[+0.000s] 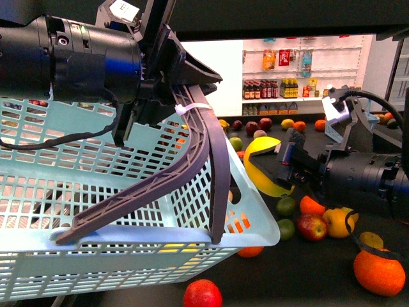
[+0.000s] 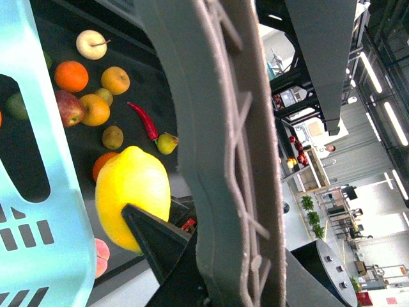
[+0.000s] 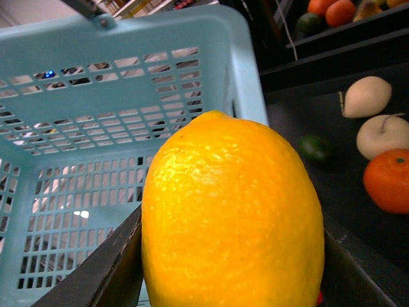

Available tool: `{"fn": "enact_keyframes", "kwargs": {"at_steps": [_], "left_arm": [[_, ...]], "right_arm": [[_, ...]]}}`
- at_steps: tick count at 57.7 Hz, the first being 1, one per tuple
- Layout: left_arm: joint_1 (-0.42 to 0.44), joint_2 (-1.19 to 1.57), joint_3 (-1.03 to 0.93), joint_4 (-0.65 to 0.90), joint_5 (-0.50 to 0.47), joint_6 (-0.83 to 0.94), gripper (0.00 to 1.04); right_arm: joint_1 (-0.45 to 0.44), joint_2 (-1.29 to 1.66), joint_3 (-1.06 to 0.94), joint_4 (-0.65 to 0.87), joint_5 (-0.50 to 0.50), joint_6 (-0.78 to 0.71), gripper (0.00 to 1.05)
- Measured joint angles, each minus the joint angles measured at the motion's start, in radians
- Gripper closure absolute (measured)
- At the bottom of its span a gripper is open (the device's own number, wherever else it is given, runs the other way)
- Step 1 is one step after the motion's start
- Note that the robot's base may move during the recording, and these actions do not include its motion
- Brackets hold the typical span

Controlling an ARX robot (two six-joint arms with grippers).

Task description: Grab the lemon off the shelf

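The lemon (image 1: 259,148) is bright yellow and oval, held in the air just right of the pale blue basket (image 1: 77,192). My right gripper (image 1: 275,167) is shut on the lemon, which fills the right wrist view (image 3: 233,211) between two dark fingers (image 3: 108,268), with the basket's open mouth (image 3: 128,96) right behind it. My left gripper (image 1: 185,96) is shut on the grey basket handle (image 1: 204,147) and holds the basket up. In the left wrist view the handle (image 2: 223,128) crosses the picture, with the lemon (image 2: 131,185) beside it. The black shelf (image 1: 307,268) lies below.
Oranges (image 1: 379,272), apples (image 1: 312,226), limes (image 1: 285,206) and a yellow fruit (image 1: 339,222) lie on the shelf trays under my right arm. A red chilli (image 2: 146,120) lies among more fruit. A white wall rack of bottles (image 1: 281,89) stands at the back.
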Motion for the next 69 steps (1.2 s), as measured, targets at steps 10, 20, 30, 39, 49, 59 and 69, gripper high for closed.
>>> {"fn": "enact_keyframes", "kwargs": {"at_steps": [10, 20, 30, 39, 49, 59, 69], "left_arm": [[0.0, 0.0, 0.0, 0.0, 0.0, 0.0, 0.96], [0.0, 0.0, 0.0, 0.0, 0.0, 0.0, 0.96], [0.0, 0.0, 0.0, 0.0, 0.0, 0.0, 0.96], [0.0, 0.0, 0.0, 0.0, 0.0, 0.0, 0.96], [0.0, 0.0, 0.0, 0.0, 0.0, 0.0, 0.96], [0.0, 0.001, 0.0, -0.001, -0.001, -0.004, 0.96], [0.0, 0.001, 0.0, -0.001, -0.002, -0.003, 0.96]], "right_arm": [[0.031, 0.016, 0.001, 0.0, -0.004, 0.013, 0.41], [0.055, 0.04, 0.001, 0.0, -0.003, 0.012, 0.41], [0.076, 0.07, 0.002, 0.006, -0.003, 0.015, 0.41], [0.085, 0.071, 0.002, 0.01, -0.003, 0.011, 0.24], [0.087, 0.071, 0.002, 0.031, -0.003, 0.004, 0.07], [0.072, 0.058, -0.002, 0.014, 0.056, -0.058, 0.07], [0.005, -0.093, -0.079, -0.099, 0.171, -0.205, 0.07]]}}
